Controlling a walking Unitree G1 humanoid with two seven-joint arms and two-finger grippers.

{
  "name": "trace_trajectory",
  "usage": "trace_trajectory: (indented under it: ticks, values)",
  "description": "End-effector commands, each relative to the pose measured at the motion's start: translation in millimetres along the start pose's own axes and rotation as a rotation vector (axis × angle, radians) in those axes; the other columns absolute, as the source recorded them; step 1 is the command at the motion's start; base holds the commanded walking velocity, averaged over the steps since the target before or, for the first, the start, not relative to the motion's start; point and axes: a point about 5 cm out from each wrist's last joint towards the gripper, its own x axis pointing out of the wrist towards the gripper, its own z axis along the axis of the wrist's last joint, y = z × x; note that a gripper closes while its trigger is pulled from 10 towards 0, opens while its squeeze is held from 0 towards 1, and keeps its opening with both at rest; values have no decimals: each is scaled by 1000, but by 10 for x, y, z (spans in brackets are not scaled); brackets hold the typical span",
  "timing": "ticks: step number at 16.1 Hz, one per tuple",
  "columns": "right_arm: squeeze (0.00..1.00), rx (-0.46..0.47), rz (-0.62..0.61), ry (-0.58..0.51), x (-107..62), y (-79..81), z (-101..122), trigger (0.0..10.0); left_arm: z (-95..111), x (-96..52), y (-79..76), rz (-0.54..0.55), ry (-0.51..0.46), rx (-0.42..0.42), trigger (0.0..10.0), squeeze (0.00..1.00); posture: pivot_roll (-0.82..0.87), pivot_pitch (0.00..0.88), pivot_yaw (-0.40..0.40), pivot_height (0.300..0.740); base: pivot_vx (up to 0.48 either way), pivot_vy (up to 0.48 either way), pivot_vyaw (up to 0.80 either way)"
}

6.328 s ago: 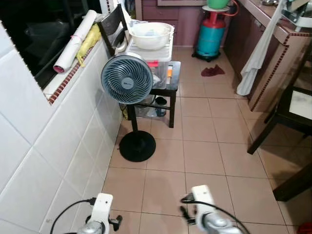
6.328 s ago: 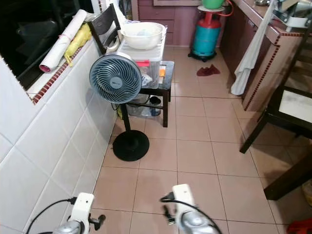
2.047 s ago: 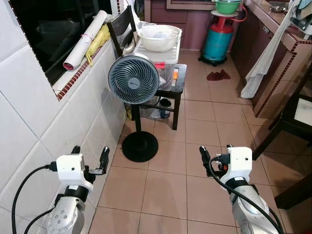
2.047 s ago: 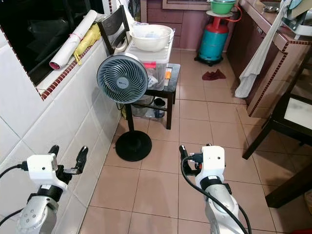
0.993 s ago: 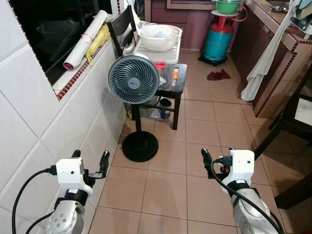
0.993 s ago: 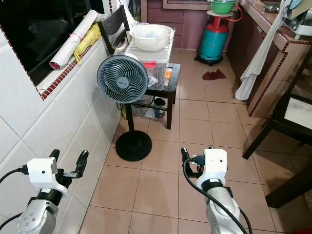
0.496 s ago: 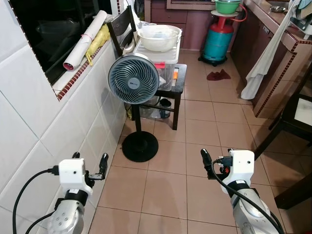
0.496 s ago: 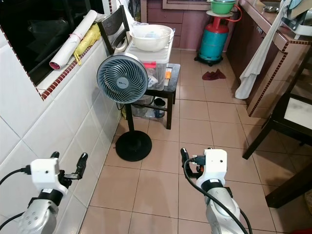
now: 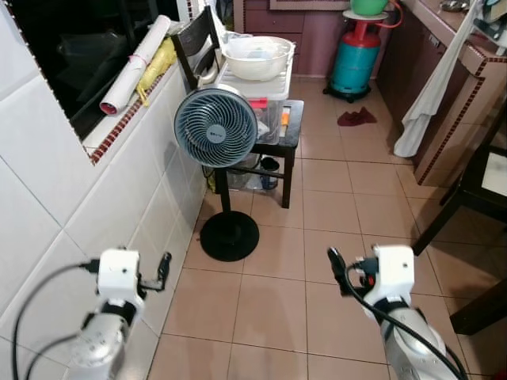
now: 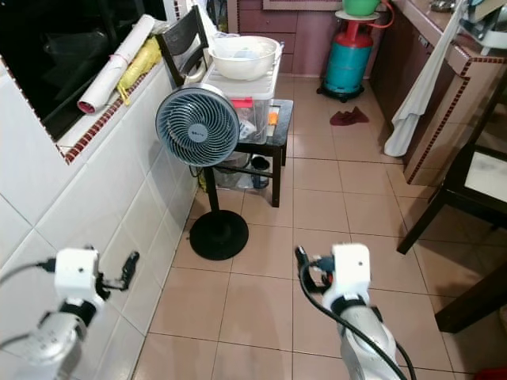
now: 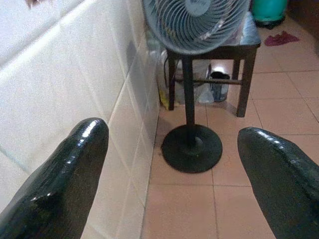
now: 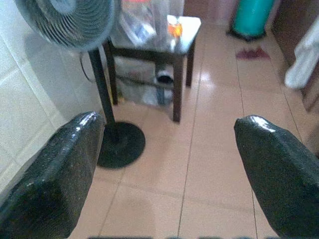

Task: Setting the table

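Observation:
No tableware lies within reach of either gripper. A large white basin (image 9: 256,57) sits on a clear plastic box (image 9: 265,99), which rests on a small dark stool (image 9: 288,136) far ahead. My left gripper (image 11: 172,128) is held low beside the white tiled wall (image 9: 71,198), open with nothing between its fingers (image 11: 75,164). My right gripper (image 12: 169,118) hovers over the floor tiles to the right, also open and holding nothing. Both point toward the standing fan (image 9: 216,127).
The fan's round black base (image 9: 229,236) stands on the floor ahead. A teal gas cylinder (image 9: 356,59) and a red rag (image 9: 356,117) are at the back. A white cloth (image 9: 432,87) hangs off the counter on the right, and dark wooden furniture (image 9: 475,186) stands below it.
Both arms came up into view from the bottom edge, then stayed at about the same height in the last half second. The camera tipped a little. Both grippers stay open.

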Motion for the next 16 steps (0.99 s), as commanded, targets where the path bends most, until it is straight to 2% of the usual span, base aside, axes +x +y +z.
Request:
trace_trajectory:
  ticks: [1,2,3,4,5,6,8,9,10,13,14,16]
  values:
    - [0,-16,38,-6,50,77,51,10000,51,37,4,21,-18,53,10000,0,-63,28,19,740,0,0,0]
    - [0,-44,41,-24,101,81,100,10000,122,64,6,83,-26,33,10000,0,-43,52,27,740,0,0,0]
    - [0,-57,54,-34,123,107,111,10000,133,65,-1,74,-28,17,10000,0,-43,47,28,740,0,0,0]
    - [0,-25,41,-30,150,99,102,10000,99,23,-28,38,-35,-1,10000,0,-36,53,34,740,0,0,0]
    - [0,-15,4,-26,153,79,79,10000,45,-7,-38,48,-26,-6,10000,0,-30,42,33,740,0,0,0]
    - [0,-41,9,-23,127,95,57,10000,25,-19,-61,49,-29,8,10000,0,-40,38,43,740,0,0,0]
    - [0,-29,66,0,75,145,56,10000,0,-31,-119,43,-34,23,10000,0,-55,30,64,740,0,0,0]
    - [0,-59,68,-24,72,147,73,10000,-35,-18,-121,57,-19,19,10000,0,-56,30,58,740,0,0,0]
    - [0,-31,22,-30,80,129,79,10000,-31,-13,-114,59,-18,5,10000,0,-59,50,55,740,0,0,0]
    - [0,-44,-10,-76,40,186,140,10000,-24,-35,-145,40,-39,-6,10000,0,-86,64,47,740,0,0,0]
    - [0,-46,-61,-59,31,97,124,10000,-12,-25,-164,36,-47,-12,10000,0,-94,67,48,740,0,0,-800]
    - [0,-45,-69,-56,31,61,123,10000,12,18,-170,27,-54,-20,10000,0,-106,73,56,740,0,0,-800]
